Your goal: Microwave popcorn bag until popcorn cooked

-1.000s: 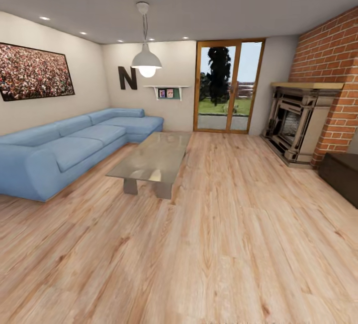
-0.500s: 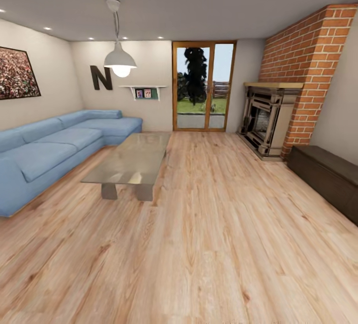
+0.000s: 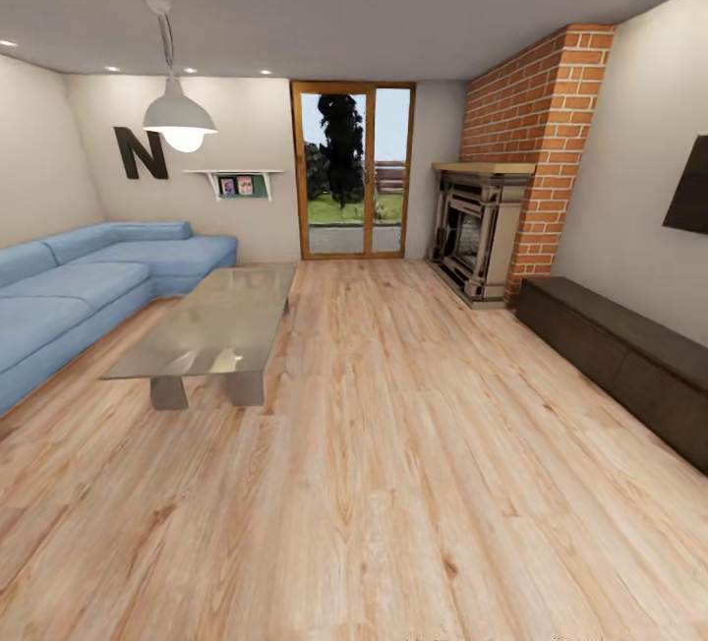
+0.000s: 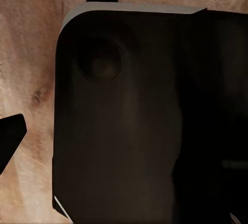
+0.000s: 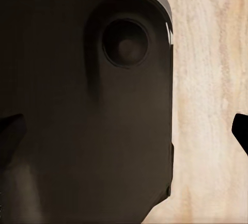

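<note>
Room: a living room with a pale wooden plank floor point(image 3: 393, 484) and cream walls; this is not the kitchen, and the popcorn bag, microwave and countertop are somewhere outside these views.
Left side: a long light-blue corner sofa point(image 3: 79, 292), with a low glass-topped coffee table on grey legs point(image 3: 206, 331) just beside it.
Far wall: a big dark letter N point(image 3: 141, 153), a small white wall shelf point(image 3: 236, 184) holding 2 little pictures, and a wood-framed glass door point(image 3: 356, 172) showing trees and grass outside.
Ceiling: a white dome pendant lamp point(image 3: 179, 115), lit, hanging above the table end.
Right side: a red brick chimney column point(image 3: 531, 140) with a grey stone fireplace point(image 3: 477, 238) at its foot, then a long dark brown low cabinet point(image 3: 619, 351) along the wall and a dark flat screen point(image 3: 690, 187) above it.
Left wrist view: a dark rounded robot body panel point(image 4: 134, 115) over the wooden floor; a black fingertip point(image 4: 10, 136) shows at the edge; I cannot tell how the pincer stands.
Right wrist view: a like dark panel point(image 5: 88, 105) with a round recess; a black fingertip point(image 5: 242, 131) at the edge; pincer state cannot be told.
</note>
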